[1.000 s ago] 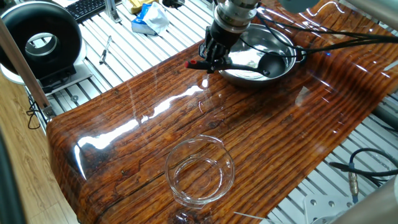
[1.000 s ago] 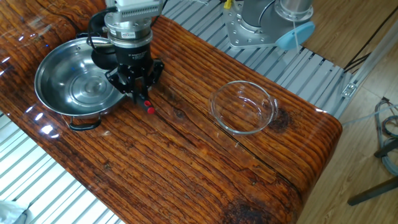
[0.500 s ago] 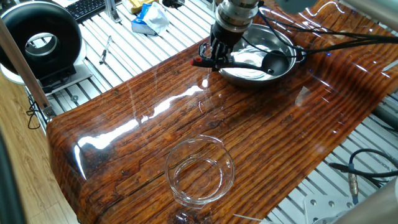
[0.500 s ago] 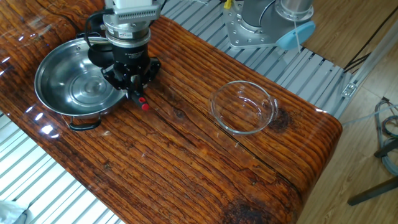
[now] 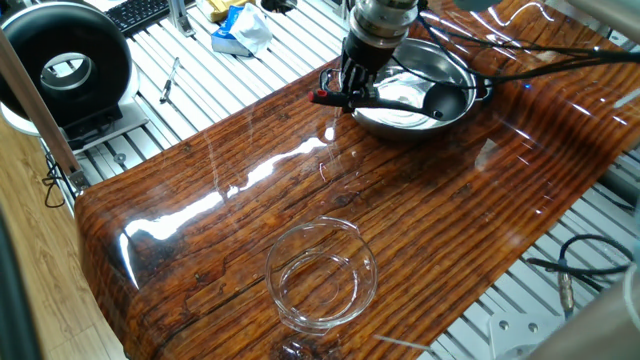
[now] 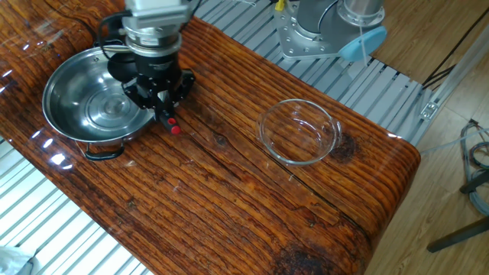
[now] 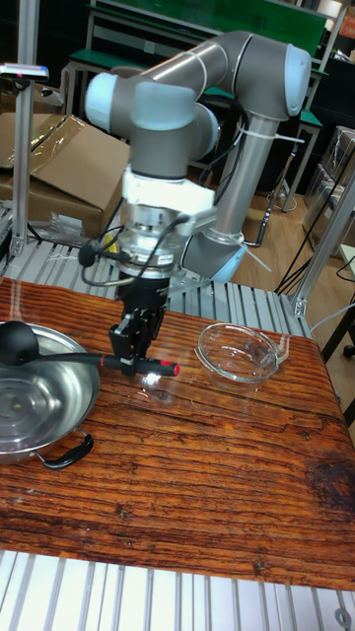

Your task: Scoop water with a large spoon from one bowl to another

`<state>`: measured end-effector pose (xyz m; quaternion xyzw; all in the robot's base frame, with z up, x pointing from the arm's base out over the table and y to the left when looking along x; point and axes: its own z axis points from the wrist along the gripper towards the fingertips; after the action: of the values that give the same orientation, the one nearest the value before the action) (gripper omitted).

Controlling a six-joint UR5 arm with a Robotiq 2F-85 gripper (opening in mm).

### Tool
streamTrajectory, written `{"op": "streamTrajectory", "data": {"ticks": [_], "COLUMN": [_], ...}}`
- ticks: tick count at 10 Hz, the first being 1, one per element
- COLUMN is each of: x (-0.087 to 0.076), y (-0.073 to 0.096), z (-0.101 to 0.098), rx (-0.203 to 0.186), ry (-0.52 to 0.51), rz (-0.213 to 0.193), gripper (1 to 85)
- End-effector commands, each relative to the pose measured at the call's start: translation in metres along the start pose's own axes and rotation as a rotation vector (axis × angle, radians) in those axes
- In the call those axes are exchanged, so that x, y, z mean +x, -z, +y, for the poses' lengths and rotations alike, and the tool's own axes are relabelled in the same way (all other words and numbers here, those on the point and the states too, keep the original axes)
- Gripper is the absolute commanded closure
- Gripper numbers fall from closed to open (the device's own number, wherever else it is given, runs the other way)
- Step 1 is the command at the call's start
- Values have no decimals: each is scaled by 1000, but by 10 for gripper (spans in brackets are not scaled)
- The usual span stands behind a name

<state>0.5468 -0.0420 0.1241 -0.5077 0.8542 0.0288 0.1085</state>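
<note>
The black large spoon [image 7: 79, 357] is held about level, with my gripper [image 7: 133, 360] shut on its handle near the red tip [image 7: 163, 369]. Its round cup [image 7: 15, 338] hangs over the steel bowl [image 7: 44, 414]. In one fixed view my gripper [image 5: 345, 92] stands at the near rim of the steel bowl [image 5: 462, 62], where shiny water [image 5: 400, 95] lies beside the spoon's cup [image 5: 440, 100]. In the other fixed view my gripper [image 6: 162, 111] is at the steel bowl's [image 6: 57, 84] right edge. The clear glass bowl [image 5: 320, 270] [image 6: 269, 122] sits apart on the wooden table.
A black round device [image 5: 65, 65], a keyboard [image 5: 140, 12] and a blue-white bag [image 5: 240, 30] lie on the slatted metal frame beyond the table's edge. Cables [image 5: 590, 270] trail off one side. The robot base [image 6: 321, 27] stands behind the glass bowl.
My gripper has moved a little with the spoon, and the red tip has shifted slightly toward the steel bowl. The bowls have not moved.
</note>
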Motion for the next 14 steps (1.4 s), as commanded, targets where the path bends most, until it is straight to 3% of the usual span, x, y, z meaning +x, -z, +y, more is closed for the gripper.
{"op": "streamTrajectory", "data": {"ticks": [1, 3, 4, 6, 8, 11, 14], "x": [-6, -21, -25, -25, -27, -11, -11], "y": [-9, -10, -9, -6, -5, 2, 12], "z": [-4, 3, 4, 4, 5, -9, -6], "rx": [-51, -81, -79, -56, -55, 42, 91], "ry": [-6, -23, -20, -3, 8, 123, 191], "rz": [-87, -130, -133, -107, -106, -3, 26], "gripper": [847, 847, 847, 847, 847, 847, 847]}}
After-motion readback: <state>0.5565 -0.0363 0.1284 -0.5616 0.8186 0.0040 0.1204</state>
